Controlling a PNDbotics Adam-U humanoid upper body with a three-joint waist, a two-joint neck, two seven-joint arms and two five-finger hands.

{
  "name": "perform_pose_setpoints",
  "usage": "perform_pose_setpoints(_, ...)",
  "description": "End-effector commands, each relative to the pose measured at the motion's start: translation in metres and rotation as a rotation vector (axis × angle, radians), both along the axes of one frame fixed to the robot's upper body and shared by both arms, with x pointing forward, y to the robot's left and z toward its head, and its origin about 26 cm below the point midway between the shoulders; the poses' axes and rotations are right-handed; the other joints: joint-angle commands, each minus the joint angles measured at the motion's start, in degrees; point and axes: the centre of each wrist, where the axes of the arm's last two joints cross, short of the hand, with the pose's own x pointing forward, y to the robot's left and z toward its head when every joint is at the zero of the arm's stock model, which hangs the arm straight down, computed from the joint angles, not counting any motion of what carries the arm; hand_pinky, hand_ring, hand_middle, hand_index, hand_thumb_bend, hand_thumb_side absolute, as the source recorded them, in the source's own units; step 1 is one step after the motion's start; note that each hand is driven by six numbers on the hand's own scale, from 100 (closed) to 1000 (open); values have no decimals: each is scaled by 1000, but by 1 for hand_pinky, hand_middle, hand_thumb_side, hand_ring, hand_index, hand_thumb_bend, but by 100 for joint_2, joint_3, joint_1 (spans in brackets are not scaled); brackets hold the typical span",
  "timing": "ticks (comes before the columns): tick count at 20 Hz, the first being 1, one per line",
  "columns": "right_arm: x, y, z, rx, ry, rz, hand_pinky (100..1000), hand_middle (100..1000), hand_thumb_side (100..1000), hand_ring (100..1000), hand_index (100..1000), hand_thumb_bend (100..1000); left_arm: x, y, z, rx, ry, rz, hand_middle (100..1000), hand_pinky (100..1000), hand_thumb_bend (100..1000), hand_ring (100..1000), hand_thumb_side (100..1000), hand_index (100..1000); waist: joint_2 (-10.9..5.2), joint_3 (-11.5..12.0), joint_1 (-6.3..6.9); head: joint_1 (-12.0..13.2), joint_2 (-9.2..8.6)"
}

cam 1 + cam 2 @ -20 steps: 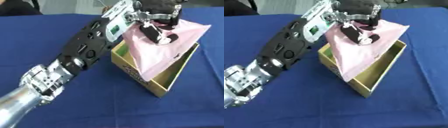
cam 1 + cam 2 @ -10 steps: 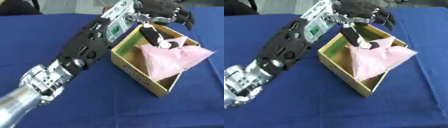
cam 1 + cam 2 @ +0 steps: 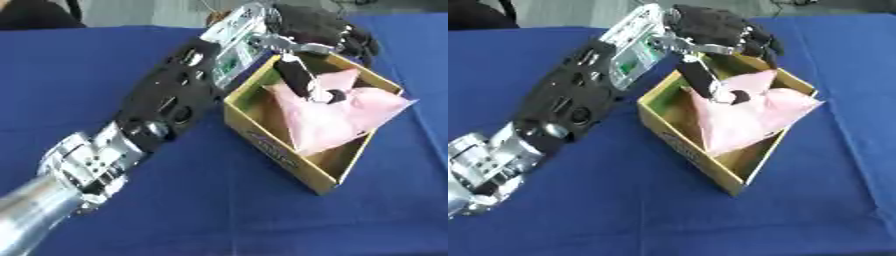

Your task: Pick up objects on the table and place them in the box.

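Comparing moments: half a second back the pink bag lay in the box much as it does here, and the left hand stood over the box's far corner as it does here; a full second back the bag was held up above the box, draped over its rim.
Left hand [image 3: 319, 30]: at upper centre of the frame, above the far corner of the box; the fingers are spread and relaxed, curving down over the far rim, and one dark finger [image 3: 297, 80] reaches down into the box and ends at the bag's near fold. Nothing is clasped between the fingers.
Left arm [image 3: 166, 105]: black with silver joints, running from the lower left corner diagonally up to the hand at upper centre.
Pink bag [image 3: 750, 117]: a soft, crumpled pink bag lying inside the box, filling most of the opening. Its long axis runs from the lower centre of the box toward the right corner; one pointed corner sticks out past the box's right rim, toward the right of the frame, and another peak rises near the far side.
Box [image 3: 267, 150]: an open yellow-brown cardboard box standing on the bench, set askew so that one corner points to the lower right of the frame; dark printing shows on its near wall.
Bench [image 3: 579, 210]: covered with a blue cloth, which fills the frame around the box.
Right hand: shows in neither view.
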Motion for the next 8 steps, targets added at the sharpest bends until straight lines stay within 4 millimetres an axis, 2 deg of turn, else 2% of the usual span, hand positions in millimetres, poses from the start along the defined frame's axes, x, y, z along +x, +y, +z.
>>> perform_pose_setpoints(1, 1, -3, 9, -18, -26, -1, 491, 802, 761, 609, 925, 604, 0, 3, 11, -2, -33, 1, 935, 828, 274, 930, 658, 910, -70, 2, -55, 67, -5)
perform_pose_setpoints(8, 1, -3, 8, -19, -23, 0, 491, 802, 760, 609, 925, 605, -1, 3, 12, -7, -33, -3, 933, 836, 281, 929, 669, 914, -72, 18, -61, 66, -5)
